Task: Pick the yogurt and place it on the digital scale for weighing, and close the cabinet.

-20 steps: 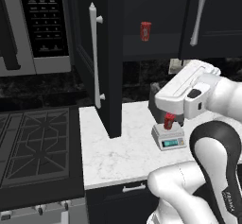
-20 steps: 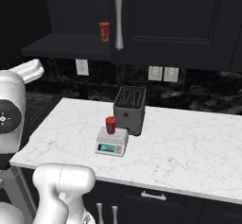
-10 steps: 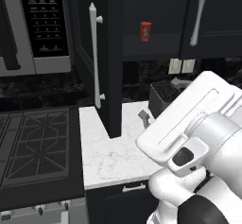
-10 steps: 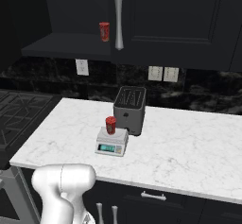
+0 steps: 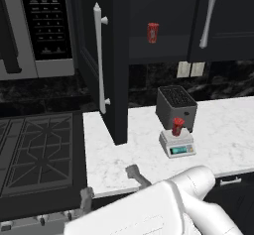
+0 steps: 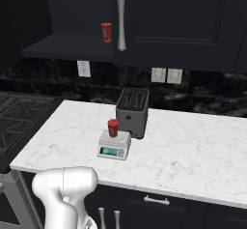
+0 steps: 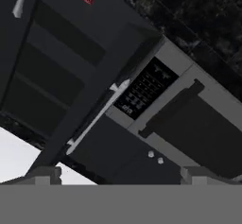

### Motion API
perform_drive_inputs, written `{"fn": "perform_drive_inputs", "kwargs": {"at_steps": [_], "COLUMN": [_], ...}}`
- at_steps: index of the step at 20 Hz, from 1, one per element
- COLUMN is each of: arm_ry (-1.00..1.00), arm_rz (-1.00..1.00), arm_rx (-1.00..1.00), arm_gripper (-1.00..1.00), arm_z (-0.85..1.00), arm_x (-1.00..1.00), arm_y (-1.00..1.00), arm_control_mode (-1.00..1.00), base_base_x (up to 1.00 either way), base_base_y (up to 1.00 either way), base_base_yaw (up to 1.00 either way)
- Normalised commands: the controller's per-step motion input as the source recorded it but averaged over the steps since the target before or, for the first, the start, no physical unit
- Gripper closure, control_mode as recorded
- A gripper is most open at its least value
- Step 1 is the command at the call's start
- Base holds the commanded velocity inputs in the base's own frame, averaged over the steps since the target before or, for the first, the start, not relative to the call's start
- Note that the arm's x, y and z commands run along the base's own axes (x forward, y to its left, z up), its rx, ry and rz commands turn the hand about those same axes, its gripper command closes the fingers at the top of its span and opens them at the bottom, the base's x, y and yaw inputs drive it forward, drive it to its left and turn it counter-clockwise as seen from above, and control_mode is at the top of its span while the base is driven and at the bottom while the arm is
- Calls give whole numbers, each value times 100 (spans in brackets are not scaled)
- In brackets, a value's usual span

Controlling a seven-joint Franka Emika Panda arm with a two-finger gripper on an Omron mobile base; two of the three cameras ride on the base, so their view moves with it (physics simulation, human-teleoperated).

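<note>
Small red tapered yogurt cup (image 5: pixel 177 127) now released onto pale grey square digital scale (image 5: pixel 177 144); end effector (image 7: pixel 120 173) withdrawn, fingers apart; tall black cabinet's left door (image 5: pixel 101 63) still open.

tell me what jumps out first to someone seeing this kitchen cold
The small red yogurt stands on the pale digital scale on the white marble counter, just in front of the black toaster. Above, the black cabinet has its left door swung out over the counter, with a second red container on its shelf. The open gripper looks toward that door's silver handle.
</note>
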Motion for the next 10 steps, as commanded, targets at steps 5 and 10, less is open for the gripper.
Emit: {"fn": "perform_drive_inputs", "kwargs": {"at_steps": [5,10], "arm_ry": [-22,-10], "arm_rz": [-29,-36], "arm_rx": [16,22], "arm_gripper": [-100,-100], "arm_z": [-56,-28], "arm_x": [86,100], "arm_y": [100,93], "arm_control_mode": [-100,-100], "base_base_x": [0,0], "base_base_y": [0,0], "base_base_yaw": [0,0]}}
